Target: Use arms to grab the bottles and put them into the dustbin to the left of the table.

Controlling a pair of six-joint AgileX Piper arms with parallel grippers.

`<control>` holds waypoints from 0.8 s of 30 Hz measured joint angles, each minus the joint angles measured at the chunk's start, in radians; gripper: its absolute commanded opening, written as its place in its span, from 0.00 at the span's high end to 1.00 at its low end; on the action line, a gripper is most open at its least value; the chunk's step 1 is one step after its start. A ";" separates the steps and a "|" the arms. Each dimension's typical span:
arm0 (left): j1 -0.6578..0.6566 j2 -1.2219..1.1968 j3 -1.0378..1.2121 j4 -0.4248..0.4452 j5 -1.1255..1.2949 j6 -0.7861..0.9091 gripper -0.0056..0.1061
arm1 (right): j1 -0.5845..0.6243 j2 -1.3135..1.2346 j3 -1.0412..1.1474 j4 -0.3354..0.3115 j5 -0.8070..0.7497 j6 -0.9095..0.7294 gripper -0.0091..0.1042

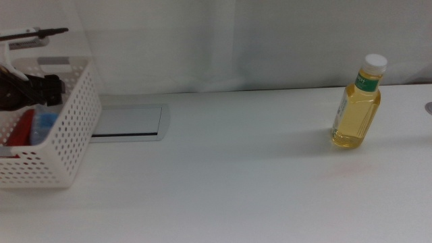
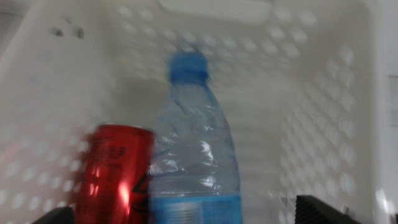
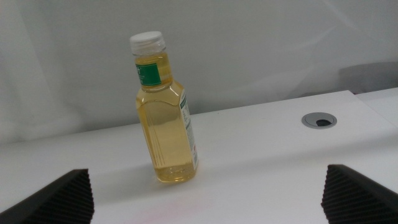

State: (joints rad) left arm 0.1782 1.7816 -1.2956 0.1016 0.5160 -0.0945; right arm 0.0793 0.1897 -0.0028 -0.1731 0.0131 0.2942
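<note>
The white perforated dustbin (image 1: 64, 145) stands at the table's left end. My left arm (image 1: 30, 91) hangs over it. In the left wrist view, the left gripper (image 2: 186, 214) is open, its jaws wide apart above the dustbin's inside (image 2: 311, 93). A clear water bottle (image 2: 193, 155) with a blue cap and a red can (image 2: 115, 180) lie in there, free of the jaws. The yellow-liquid bottle (image 1: 356, 101) stands upright at the right of the table (image 1: 236, 175). My right gripper (image 3: 208, 199) is open and faces this bottle (image 3: 165, 118) from a distance; the middle view does not show it.
A grey recessed panel (image 1: 128, 121) lies just right of the dustbin. A round cable hole (image 3: 319, 120) sits in the tabletop beyond the yellow bottle, at the table's far right edge (image 1: 428, 106). A white curtain backs the table.
</note>
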 measured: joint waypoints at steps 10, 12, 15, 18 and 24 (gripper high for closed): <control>0.000 -0.112 0.000 -0.002 0.013 -0.013 0.12 | 0.000 0.000 0.000 0.000 0.004 0.000 0.01; 0.000 -0.148 0.000 -0.002 0.015 -0.013 0.12 | 0.000 0.000 0.000 0.000 0.004 0.000 0.01; -0.016 -0.200 0.000 -0.002 0.025 -0.013 0.12 | 0.000 0.000 0.000 0.000 0.004 0.000 0.01; -0.075 -0.265 0.000 -0.002 0.035 -0.008 0.13 | 0.000 0.000 0.000 -0.012 0.004 -0.012 0.01; -0.249 -0.379 0.000 -0.004 0.077 0.014 0.13 | 0.000 0.000 0.000 -0.044 0.006 -0.071 0.01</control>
State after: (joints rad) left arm -0.0712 1.4027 -1.2956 0.0974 0.5931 -0.0809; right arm 0.0793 0.1897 -0.0028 -0.2170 0.0190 0.2232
